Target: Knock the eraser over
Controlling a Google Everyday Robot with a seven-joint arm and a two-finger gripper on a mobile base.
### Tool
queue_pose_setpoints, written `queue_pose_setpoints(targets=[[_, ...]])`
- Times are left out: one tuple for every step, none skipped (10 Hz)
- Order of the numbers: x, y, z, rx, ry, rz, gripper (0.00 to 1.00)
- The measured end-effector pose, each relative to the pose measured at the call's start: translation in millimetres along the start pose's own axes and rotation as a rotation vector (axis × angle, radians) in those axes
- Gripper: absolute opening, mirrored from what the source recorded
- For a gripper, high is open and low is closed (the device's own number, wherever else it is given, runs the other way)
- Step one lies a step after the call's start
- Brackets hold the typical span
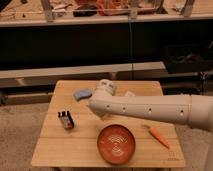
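Note:
The eraser point(65, 120), a small black block with pale stripes, stands upright on the left part of the wooden table point(60, 152). My white arm reaches in from the right across the middle of the table. Its gripper end point(96, 107) hangs a short way to the right of the eraser and slightly farther back, apart from it. The arm's own body covers most of the gripper.
A blue sponge-like pad point(82, 94) lies at the back left, just behind the gripper end. A red bowl point(116, 143) sits front centre. An orange carrot point(159, 136) lies at the right. A small white object point(130, 93) shows behind the arm. Shelves stand beyond the table.

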Motion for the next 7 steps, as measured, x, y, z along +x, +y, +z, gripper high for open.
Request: queue_pose_setpoints(targets=[[-2,-1,2,0.004,-0.002,-0.005,0.39],[-4,-2,3,0.008,-0.005,-0.010,0.30],[-7,-5,6,0.014,-0.012,-0.017,0.19],[-4,-9,9,0.019,-0.017,-0.025,0.07],[-2,-12,12,0.022,-0.020,-0.028,0.03],[-1,-16,16,0.027,-0.026,-0.036,0.01],[-4,-22,19,0.033,-0.034,-0.045,0.01]])
